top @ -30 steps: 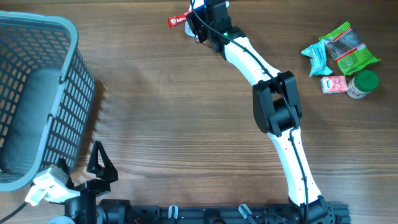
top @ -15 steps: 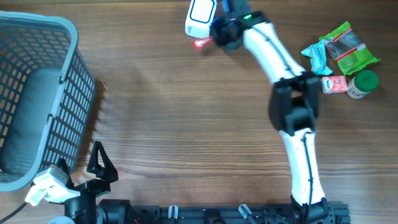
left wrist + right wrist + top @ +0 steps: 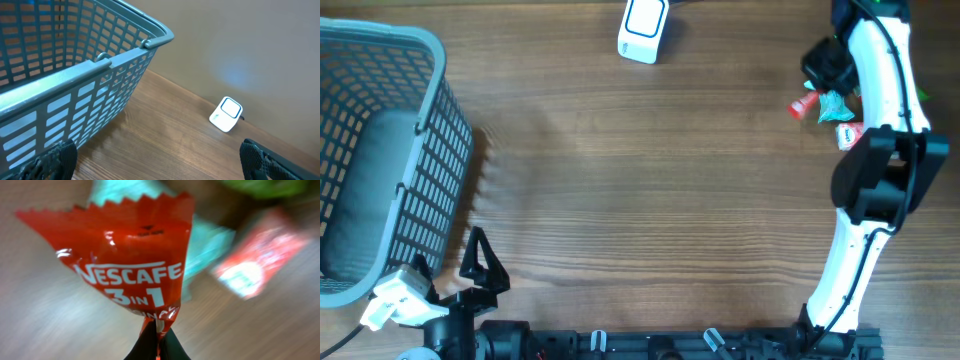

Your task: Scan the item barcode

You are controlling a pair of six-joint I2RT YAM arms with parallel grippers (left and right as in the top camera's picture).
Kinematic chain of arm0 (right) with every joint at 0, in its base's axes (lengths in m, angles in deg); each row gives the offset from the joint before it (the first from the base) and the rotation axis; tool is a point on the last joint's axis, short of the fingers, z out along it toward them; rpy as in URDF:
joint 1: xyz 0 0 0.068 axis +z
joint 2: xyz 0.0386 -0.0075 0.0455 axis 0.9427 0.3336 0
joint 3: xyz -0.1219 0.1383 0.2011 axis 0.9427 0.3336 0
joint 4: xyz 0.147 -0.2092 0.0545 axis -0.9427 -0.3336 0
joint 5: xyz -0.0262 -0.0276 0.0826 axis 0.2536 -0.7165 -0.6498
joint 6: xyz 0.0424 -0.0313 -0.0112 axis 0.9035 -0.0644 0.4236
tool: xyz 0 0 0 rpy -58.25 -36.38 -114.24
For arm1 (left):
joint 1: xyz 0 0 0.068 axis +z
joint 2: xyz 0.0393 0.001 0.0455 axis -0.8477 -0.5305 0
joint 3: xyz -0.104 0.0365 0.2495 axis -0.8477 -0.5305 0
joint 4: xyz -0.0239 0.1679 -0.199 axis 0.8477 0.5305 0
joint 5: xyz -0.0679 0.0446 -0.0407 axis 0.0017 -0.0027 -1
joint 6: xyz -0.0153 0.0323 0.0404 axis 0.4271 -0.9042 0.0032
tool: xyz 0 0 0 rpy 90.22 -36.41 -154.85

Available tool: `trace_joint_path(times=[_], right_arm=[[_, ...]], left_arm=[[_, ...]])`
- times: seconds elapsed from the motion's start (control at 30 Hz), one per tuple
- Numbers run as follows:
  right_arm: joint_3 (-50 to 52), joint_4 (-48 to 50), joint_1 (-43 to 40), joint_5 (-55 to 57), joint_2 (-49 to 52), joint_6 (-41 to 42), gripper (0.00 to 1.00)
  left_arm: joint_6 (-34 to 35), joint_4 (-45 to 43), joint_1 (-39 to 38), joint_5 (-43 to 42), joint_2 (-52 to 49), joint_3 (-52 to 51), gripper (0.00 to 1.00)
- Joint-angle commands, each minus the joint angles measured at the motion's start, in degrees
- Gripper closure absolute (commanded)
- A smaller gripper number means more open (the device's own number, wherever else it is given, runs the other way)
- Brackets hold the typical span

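overhead view: found the right pincer (image 3: pixel 813 97) at the right side of the table (image 3: pixel 650 200), over the heap of loose goods and well apart from the scanner (image 3: pixel 642 30) at the far edge. found the red sachet (image 3: pixel 802 106) hanging from it, just beside the teal packet (image 3: pixel 835 105) and near the pink packet (image 3: pixel 847 136).

right wrist view: confirmed that pincer pressed together on the lower seam of the sachet, pinching a thin edge only. printed face turned to the lens, brand lettering readable, no barcode seen on this side. judged the edge grip deliberate: leaves both flat faces free for the scanner window. background blurred; cannot tell contact with the heap from a small gap.

left wrist view: found the left pincer (image 3: pixel 156 167) spread wide and holding nothing, parked high at the near edge beside the basket (image 3: pixel 75 75). judged as kept out of the working lane. scanner in its sight, standing alone by the wall, with a bluish glow above.

judged against the task: sachet in hand but far from the scanner; cannot tell from this position alone whether scanned or not. if not, likely needed next: a carry across to the scanner, barcode side toward the window. risk of twist or slip from so thin a grip, and of glare from crinkled foil.
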Motion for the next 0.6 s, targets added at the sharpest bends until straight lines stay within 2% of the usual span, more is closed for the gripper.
trace_joint_path(times=[0.0, 0.23, 0.27, 0.3, 0.33, 0.37, 0.5, 0.57], right_arm=[[3.98, 2.21, -2.84, 8.28, 0.37, -7.52, 0.96], [5.55, 2.89, -7.39, 8.52, 0.68, -6.84, 0.95], [5.49, 2.25, -8.0, 7.69, 0.63, -6.91, 0.78], [5.27, 1.42, -8.55, 6.82, 0.59, -7.06, 0.33], [4.87, 0.15, -9.09, 5.99, 0.5, -7.06, 0.11], [4.57, -0.74, -9.29, 5.99, 0.35, -7.04, 0.01], [3.76, -3.32, -9.14, 4.85, -2.73, -7.8, 0.0], [3.76, -2.84, -8.22, 0.31, -6.6, -10.62, 0.0]], left_arm=[[0.31, -0.11, 0.33, -0.46, 0.2, -0.02, 0.0], [0.31, -0.11, 0.33, -0.46, 0.2, -0.02, 0.0], [0.31, -0.11, 0.33, -0.46, 0.2, -0.02, 0.0], [0.31, -0.11, 0.33, -0.46, 0.2, -0.02, 0.0], [0.31, -0.11, 0.33, -0.46, 0.2, -0.02, 0.0], [0.31, -0.11, 0.33, -0.46, 0.2, -0.02, 0.0], [0.31, -0.11, 0.33, -0.46, 0.2, -0.02, 0.0], [0.31, -0.11, 0.31, -0.46, 0.2, -0.02, 0.0]])
